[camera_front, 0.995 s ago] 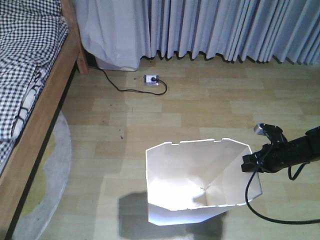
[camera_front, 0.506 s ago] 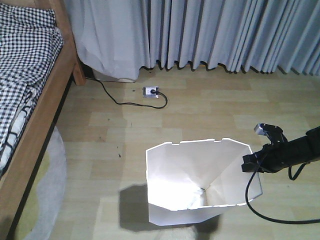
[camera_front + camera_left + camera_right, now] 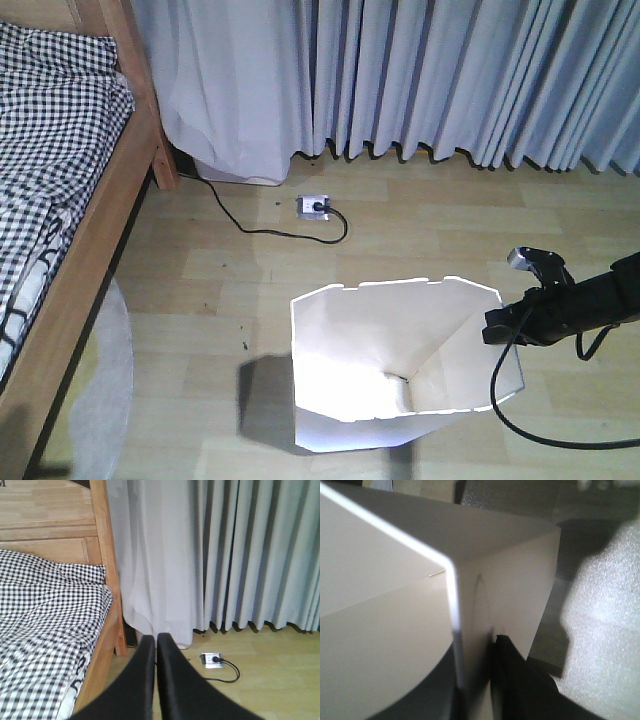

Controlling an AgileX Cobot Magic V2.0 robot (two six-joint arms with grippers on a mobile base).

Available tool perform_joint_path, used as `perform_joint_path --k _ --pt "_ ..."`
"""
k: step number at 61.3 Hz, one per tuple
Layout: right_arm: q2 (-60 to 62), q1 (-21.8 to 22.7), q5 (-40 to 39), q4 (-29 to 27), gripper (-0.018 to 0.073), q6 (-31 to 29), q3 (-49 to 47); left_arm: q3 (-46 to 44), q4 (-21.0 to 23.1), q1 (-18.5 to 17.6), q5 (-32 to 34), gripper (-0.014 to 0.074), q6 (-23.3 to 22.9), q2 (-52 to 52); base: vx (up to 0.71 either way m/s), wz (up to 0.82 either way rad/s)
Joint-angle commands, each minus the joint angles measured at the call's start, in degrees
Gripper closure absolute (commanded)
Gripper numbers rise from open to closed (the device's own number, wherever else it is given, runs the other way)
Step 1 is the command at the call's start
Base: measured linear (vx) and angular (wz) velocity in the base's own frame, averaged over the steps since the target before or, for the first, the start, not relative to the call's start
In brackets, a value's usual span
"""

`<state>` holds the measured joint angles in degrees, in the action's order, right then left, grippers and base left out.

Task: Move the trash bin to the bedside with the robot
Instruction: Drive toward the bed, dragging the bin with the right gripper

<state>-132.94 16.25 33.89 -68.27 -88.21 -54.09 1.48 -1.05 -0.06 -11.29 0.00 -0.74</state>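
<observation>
The trash bin (image 3: 345, 440) is white outside and cream inside, with a bright white line along its rim. The bedding (image 3: 50, 120) is a small black-and-white check, with a few bolder black lines lower down, and the bed frame (image 3: 100, 230) is light brown wood. The curtains (image 3: 450, 80) are pale blue-grey. The floor (image 3: 430, 220) is light yellowish wood-grain planks. The rug (image 3: 112, 370) looks grey, perhaps with a yellow-green patch where the picture's edge cuts it. The power strip (image 3: 313, 206) is whitish and its cable (image 3: 243, 227) is black. The right gripper (image 3: 497, 325) is black with a small grey part above it. The left gripper (image 3: 155, 647) is black.
</observation>
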Motion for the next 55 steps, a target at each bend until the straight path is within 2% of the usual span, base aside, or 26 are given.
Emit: perform_joint_path --k 1,55 --pt "3.9 0.2 12.0 -3.5 0.0564 0.1 -0.7 1.1 0.2 -0.1 3.9 0.0603 0.0 -0.8 0.23 0.04" --pt "3.9 0.2 12.1 -3.5 0.0564 0.1 -0.7 1.1 0.2 -0.1 3.9 0.0603 0.0 -0.8 0.22 -0.04"
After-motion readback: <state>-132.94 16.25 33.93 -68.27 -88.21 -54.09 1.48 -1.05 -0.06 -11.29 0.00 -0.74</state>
